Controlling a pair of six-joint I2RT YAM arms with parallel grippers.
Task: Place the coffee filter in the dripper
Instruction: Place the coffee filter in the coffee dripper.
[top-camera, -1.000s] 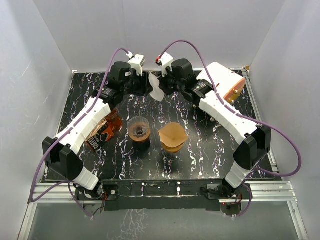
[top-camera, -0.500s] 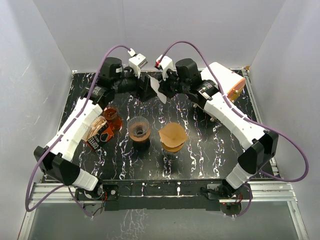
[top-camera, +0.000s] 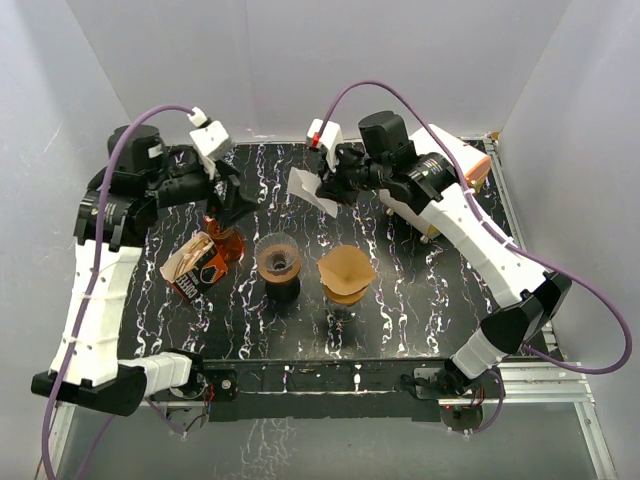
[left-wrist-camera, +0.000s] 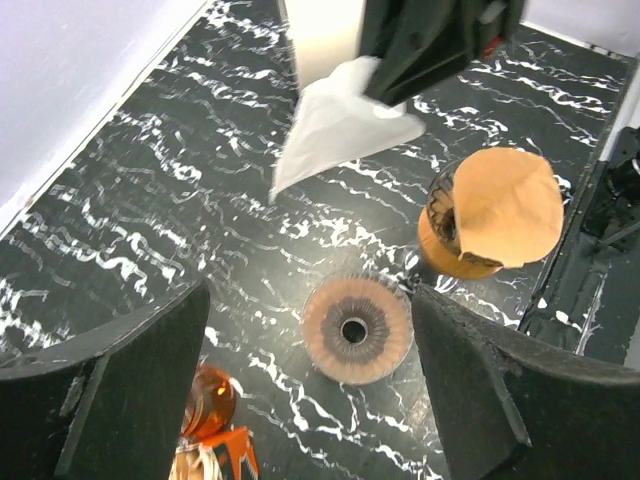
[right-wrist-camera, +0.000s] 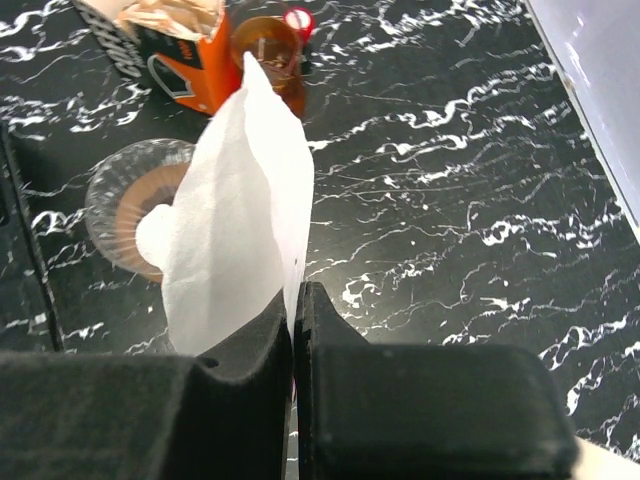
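White paper coffee filter (right-wrist-camera: 235, 230) hangs above the black marbled bench (top-camera: 420, 300), right of the left gripper (top-camera: 232, 203), whose jaws are spread wide, holding nothing. Ribbed brownish glass dripper (left-wrist-camera: 357, 328) stands below, between both jaws, and the filter hides part of it in the right wrist view. The right gripper's (right-wrist-camera: 297, 300) jaws are clamped on the filter's edge, covering it.

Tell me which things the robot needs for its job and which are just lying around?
Needed: white coffee filter, right gripper pinching it, empty dripper.
Just lying around: brown filter, orange box, amber jar.
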